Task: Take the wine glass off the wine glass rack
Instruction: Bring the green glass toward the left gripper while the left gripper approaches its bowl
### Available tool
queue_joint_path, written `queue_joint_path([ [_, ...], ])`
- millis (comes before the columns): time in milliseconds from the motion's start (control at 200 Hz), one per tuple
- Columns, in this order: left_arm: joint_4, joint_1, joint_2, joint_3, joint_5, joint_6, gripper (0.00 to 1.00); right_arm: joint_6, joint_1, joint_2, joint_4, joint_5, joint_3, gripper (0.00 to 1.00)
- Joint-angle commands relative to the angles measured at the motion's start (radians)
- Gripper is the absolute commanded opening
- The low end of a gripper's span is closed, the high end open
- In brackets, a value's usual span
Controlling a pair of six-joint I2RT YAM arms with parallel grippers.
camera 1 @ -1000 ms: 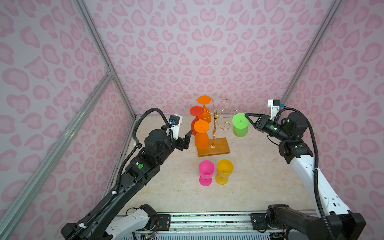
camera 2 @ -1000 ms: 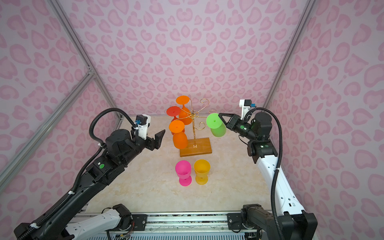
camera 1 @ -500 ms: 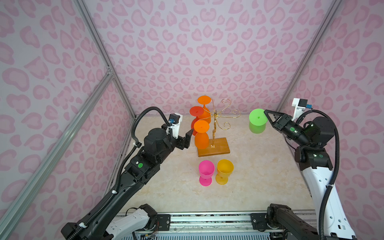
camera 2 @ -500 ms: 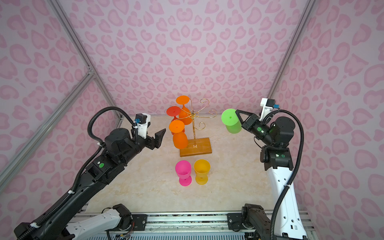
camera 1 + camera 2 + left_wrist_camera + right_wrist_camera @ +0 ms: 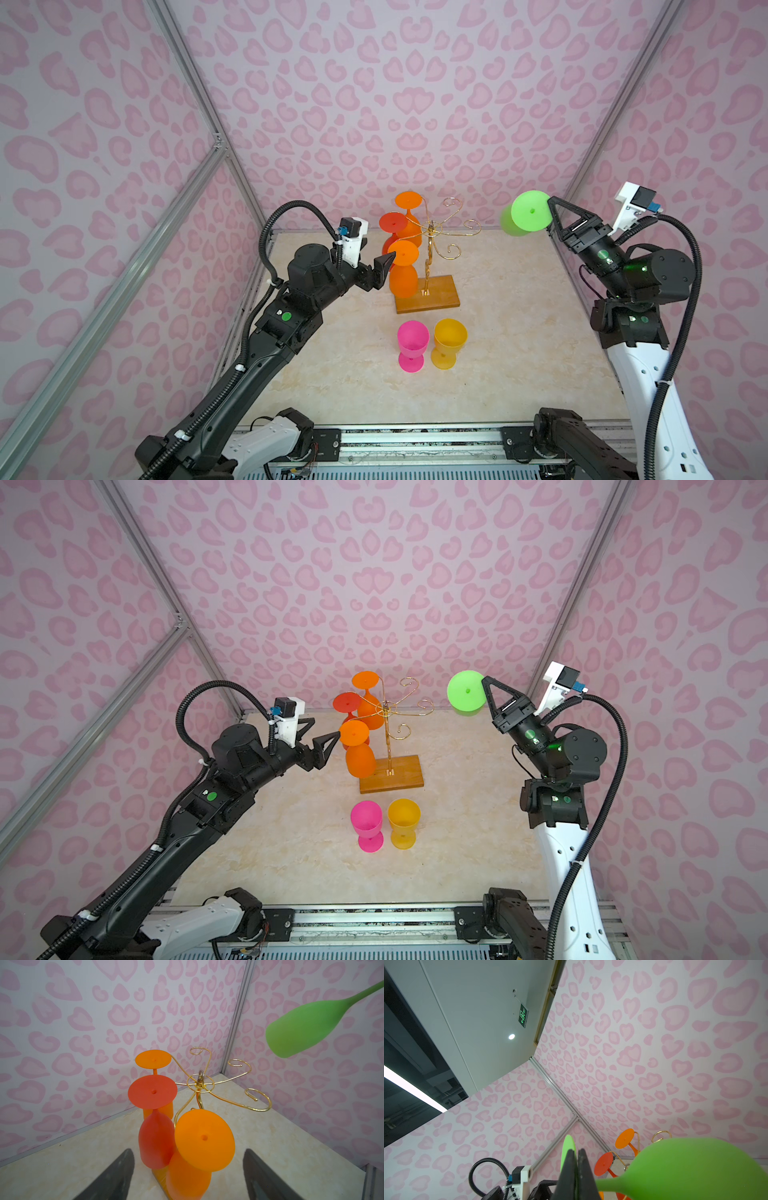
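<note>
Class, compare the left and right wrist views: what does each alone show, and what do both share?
Left wrist only: the centre ring of the gold rack. Right wrist only: the right gripper, shut on the green glass's stem, and a ceiling exit sign. Both: the green glass, the red glass, the far orange glass and part of the rack.

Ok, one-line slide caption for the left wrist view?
Open left gripper faces the nearest orange glass hanging from the wine glass rack; the green wine glass is already off.
</note>
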Motion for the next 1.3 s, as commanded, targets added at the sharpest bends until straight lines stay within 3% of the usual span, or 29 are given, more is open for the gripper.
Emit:
queue_joint_path([
  [0, 0.147, 0.044, 0.026, 0.008, 0.216, -0.104, 0.83, 0.053, 0.061, 0.025, 0.173, 0.022, 0.001, 0.00],
  [165, 0.269, 0.101, 0.080, 0.017, 0.401, -0.194, 0.82, 0.077, 0.184, 0.093, 0.306, 0.039, 0.009, 0.00],
  [345, 0.434, 0.140, 0.134, 0.014, 0.579, -0.281, 0.81, 0.182, 0.274, 0.189, 0.515, 0.049, 0.005, 0.00],
  [620, 0.836, 0.187, 0.260, -0.011, 0.805, -0.577, 0.78, 0.344, 0.370, 0.329, 0.776, 0.049, 0.023, 0.00],
  [1130, 1.132, 0.193, 0.450, 0.069, 0.858, -0.819, 0.80, 0.466, 0.449, 0.453, 0.971, 0.077, -0.016, 0.00],
  [1295, 1.257, 0.192, 0.478, 0.072, 0.866, -0.921, 0.75, 0.500, 0.451, 0.487, 1.026, 0.095, -0.028, 0.00],
])
